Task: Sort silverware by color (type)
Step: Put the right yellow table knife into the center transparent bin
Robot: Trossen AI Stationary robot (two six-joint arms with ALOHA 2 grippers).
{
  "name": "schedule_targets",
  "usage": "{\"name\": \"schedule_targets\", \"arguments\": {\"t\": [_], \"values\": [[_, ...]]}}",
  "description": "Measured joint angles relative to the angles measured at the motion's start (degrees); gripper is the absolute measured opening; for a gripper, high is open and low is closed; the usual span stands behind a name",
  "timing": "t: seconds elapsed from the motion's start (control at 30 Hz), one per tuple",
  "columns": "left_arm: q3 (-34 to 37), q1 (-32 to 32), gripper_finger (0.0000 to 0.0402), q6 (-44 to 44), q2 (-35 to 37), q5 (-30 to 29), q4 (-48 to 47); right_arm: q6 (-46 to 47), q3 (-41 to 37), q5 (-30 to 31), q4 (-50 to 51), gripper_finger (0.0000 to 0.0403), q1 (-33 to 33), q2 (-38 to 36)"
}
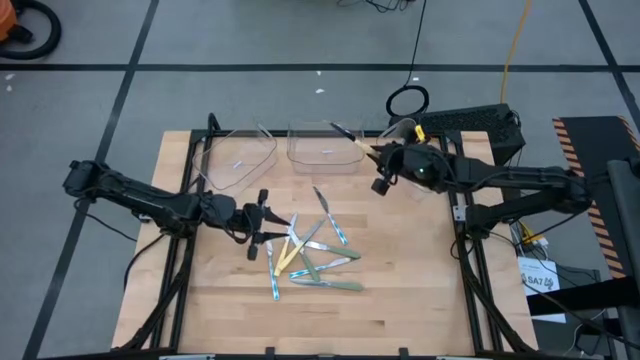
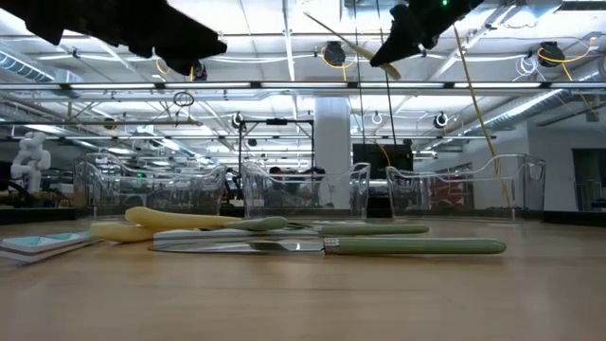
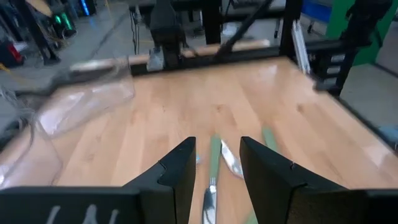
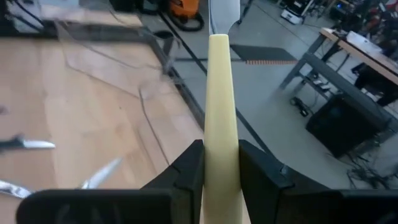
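A yellow-handled knife (image 4: 219,118) is being held by the right gripper (image 1: 379,164), whose fingers are clamped on the handle's lower part, with the handle's far end and the metal blade sticking out ahead of the fingertips. In the high view the knife is being carried above the table's far edge, its blade pointing toward the clear plastic trays (image 1: 325,145) just beyond the gripper. The utensil is judged to be light, rigid and smooth — a slim handle that could pivot or slip between the pads, so a hold near the handle's middle, as here, seems soundest; the blade end would be thinner and slicker to pinch.

The right arm is being held stretched in from the table's right side, wrist raised well off the wood, as the low view shows.

The left gripper (image 1: 260,222) is being held with its fingers apart, well above the wood, and a green-handled utensil (image 3: 212,163) is lying in the gap ahead of them. Just past its fingertips the rest of the silverware (image 1: 312,256) is lying in a loose, overlapping heap — yellow, green and light blue handles crossing one another, so single pieces are judged awkward to pick cleanly. The left arm is being reached in from the table's left side.
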State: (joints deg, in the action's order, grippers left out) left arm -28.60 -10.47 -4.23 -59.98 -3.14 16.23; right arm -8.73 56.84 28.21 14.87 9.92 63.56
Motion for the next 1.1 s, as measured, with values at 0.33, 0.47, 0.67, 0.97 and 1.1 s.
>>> {"name": "schedule_targets", "arguments": {"t": [0.33, 0.47, 0.67, 0.97, 1.1], "values": [[0.0, 0.0, 0.0134, -1.3, -4.9, 0.0, 1.7, 3.8, -3.6, 0.0, 6.4, 0.0075, 3.2, 0.3], [0.0, 0.0, 0.0134, -1.5, -6.6, 0.0, 5.1, 1.8, -6.4, 0.0, -3.0, 0.0075, 3.3, 1.1], [0.0, 0.0, 0.0134, -3.7, -7.7, 0.0, 8.9, -6.2, -6.4, 0.0, -20.7, 0.0075, 3.6, 7.2], [0.0, 0.8, 0.0134, -4.7, -7.7, 0.0, 9.0, -12.2, 5.1, -7.6, -20.7, 0.0075, 8.8, 22.0], [0.0, 1.1, 0.0134, -4.3, -7.7, 0.0, 7.4, -12.1, 11.1, -9.1, -14.6, 0.0075, 11.4, 27.4]]}}
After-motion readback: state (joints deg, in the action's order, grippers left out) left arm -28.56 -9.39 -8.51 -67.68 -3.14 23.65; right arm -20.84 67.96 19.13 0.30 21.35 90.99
